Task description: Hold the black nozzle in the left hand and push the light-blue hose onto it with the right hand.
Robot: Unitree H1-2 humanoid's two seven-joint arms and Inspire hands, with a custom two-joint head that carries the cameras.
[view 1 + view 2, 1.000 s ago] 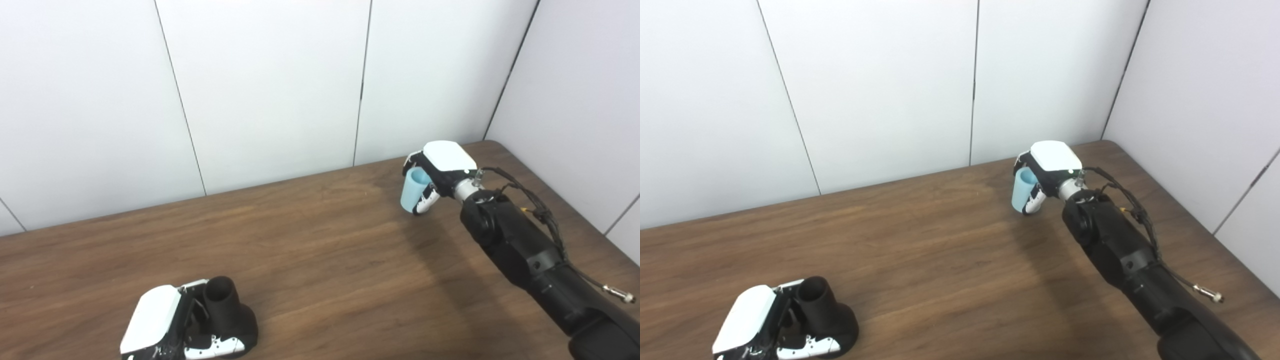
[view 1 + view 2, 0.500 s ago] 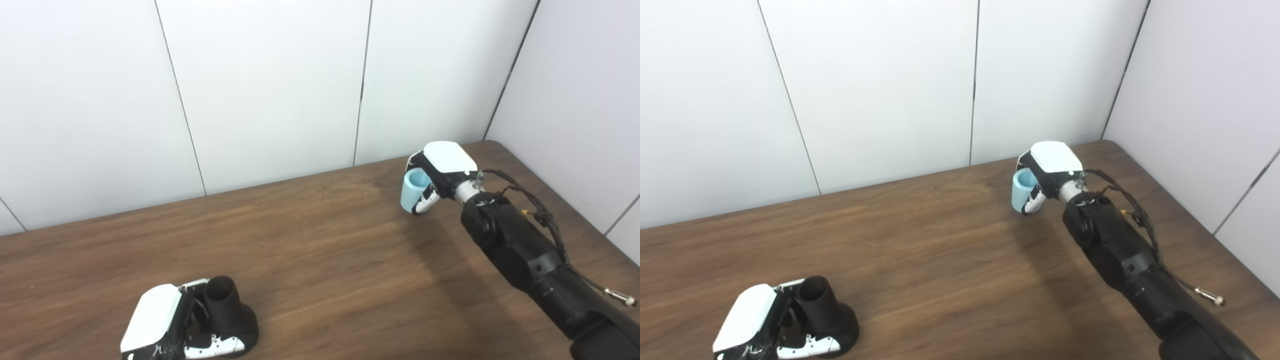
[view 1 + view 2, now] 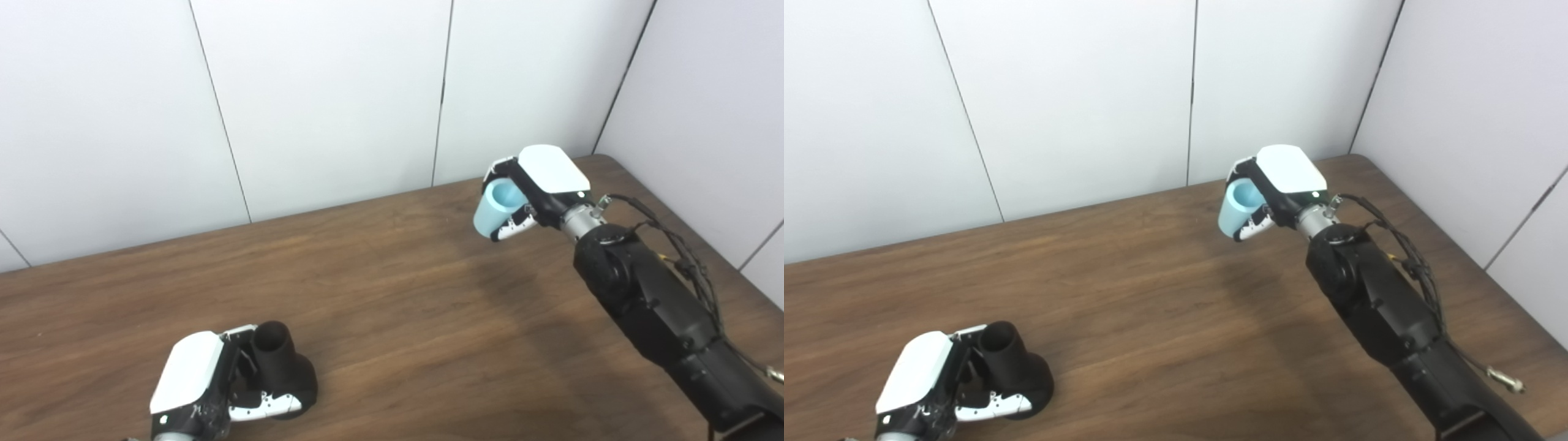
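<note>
Looks like both pickups are done and we're at the bring-them-together step. The left hand (image 3: 202, 383), white-backed with black fingers, is wrapped around the black plastic nozzle (image 3: 278, 367) down at the near-left part of the brown wood-grain desk (image 3: 392, 294). The nozzle's wide base seems to be sitting on the desk or just off it, hard to say which, with its round open neck pointing up and a bit away from the camera.

The right hand (image 3: 1277, 193) is closed around the short light-blue hose (image 3: 1234, 208), holding it up in the air over the far-right part of the desk, near the corner where the white wall panels (image 3: 318, 92) meet. The two parts are well apart, nothing mated yet.

About the hose: it's really a stubby pale-blue tube, smooth, and the open end facing us shows the hollow bore. It's tilted, lower end pointing down and left. About half of it is hidden by the fingers.

My guess for the next move: the right arm has to swing the hose across toward the nozzle, and one or both wrists need to rotate so the bore lines up with the neck. Get the axes matched first, then push. A crooked approach will probably just jam on the rim.
</note>
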